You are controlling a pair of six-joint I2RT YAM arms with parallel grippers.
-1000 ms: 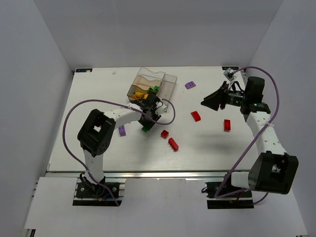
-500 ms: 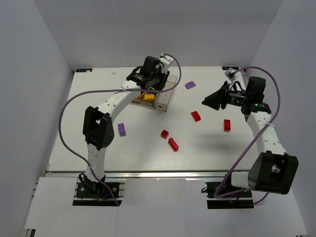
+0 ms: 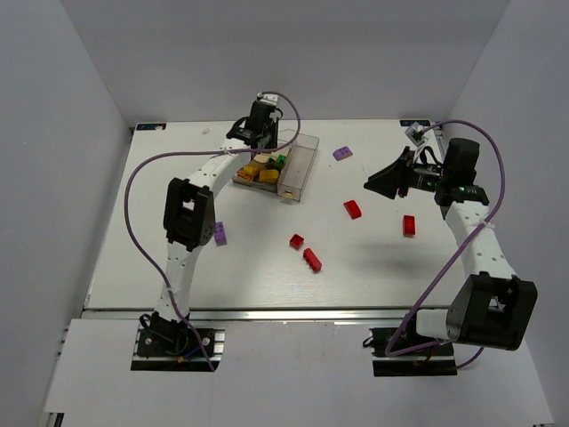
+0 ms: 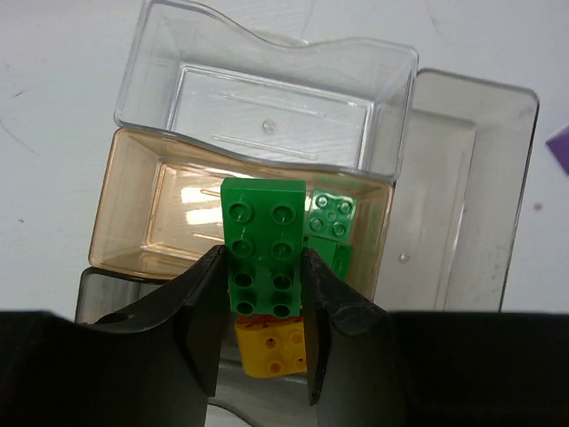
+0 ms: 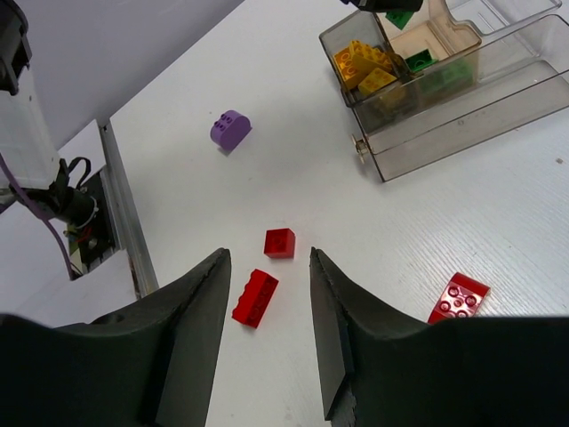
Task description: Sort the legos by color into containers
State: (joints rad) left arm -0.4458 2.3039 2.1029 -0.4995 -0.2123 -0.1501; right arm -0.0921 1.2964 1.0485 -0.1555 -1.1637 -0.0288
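My left gripper (image 3: 259, 130) hovers over the clear, brownish-tinted box (image 3: 303, 165) at the back of the table. In the left wrist view it (image 4: 263, 283) is shut on a green brick (image 4: 261, 253), held above the brown compartment (image 4: 151, 213) where another green brick (image 4: 329, 216) lies. A yellow brick (image 4: 272, 348) lies below. My right gripper (image 3: 377, 183) is open and empty in the air at the right. It (image 5: 268, 260) looks down on a red cube (image 5: 279, 242) and a long red brick (image 5: 255, 297).
Loose on the table are red bricks (image 3: 353, 209) (image 3: 409, 225) (image 3: 296, 240) (image 3: 312, 259) and purple bricks (image 3: 342, 153) (image 3: 220, 234). Yellow bricks (image 3: 253, 173) lie in the box. White walls close in the table on three sides.
My left gripper lifted a green brick from the table in front of the box and carried it back over the box. The right arm has not moved.
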